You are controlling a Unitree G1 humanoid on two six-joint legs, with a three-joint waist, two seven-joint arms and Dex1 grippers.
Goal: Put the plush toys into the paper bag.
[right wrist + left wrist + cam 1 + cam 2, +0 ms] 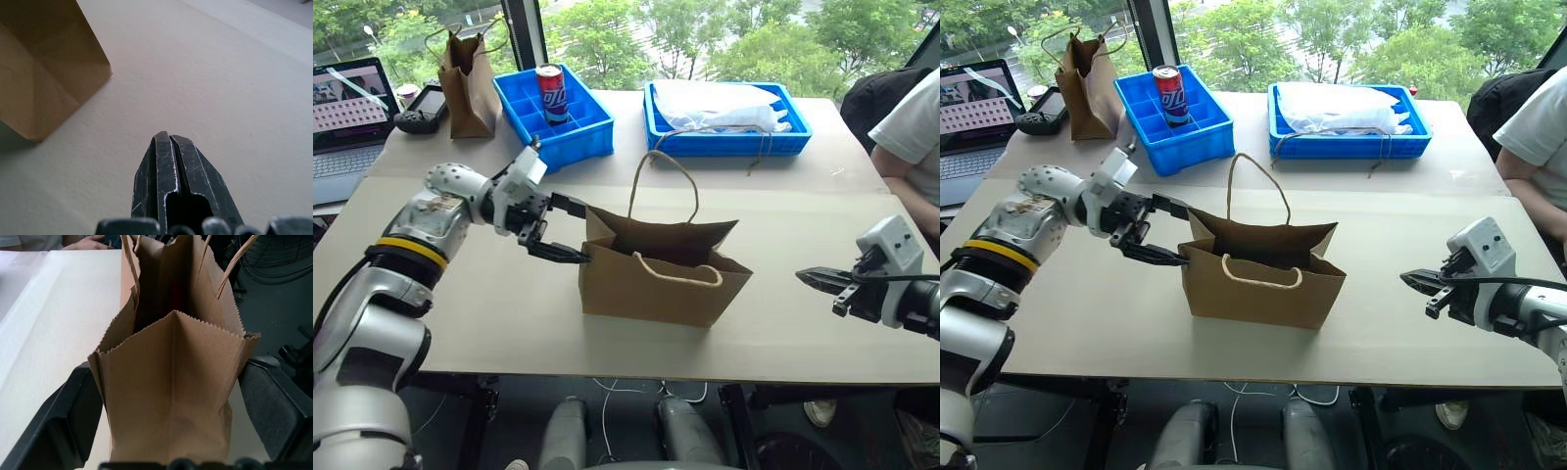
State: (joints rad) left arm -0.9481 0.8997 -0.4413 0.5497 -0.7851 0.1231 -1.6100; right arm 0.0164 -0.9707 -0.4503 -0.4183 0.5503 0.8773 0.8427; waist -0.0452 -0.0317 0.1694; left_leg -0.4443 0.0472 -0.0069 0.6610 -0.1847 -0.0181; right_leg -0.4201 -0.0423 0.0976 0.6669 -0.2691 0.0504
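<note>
On the pale table [489, 304], mid-frame, the bag [661, 274] is straddled by the left gripper [570, 231], jaws spread. The right gripper [822, 282], lower right, is pressed together, empty. The bag could be tipped if its end is snagged.

No legible text (can [550, 93] lettering unclear)

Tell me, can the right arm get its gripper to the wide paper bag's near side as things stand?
Probably yes. The right gripper is shut and holds nothing, with bare table between it and the paper bag. The open left gripper straddles the far end.
</note>
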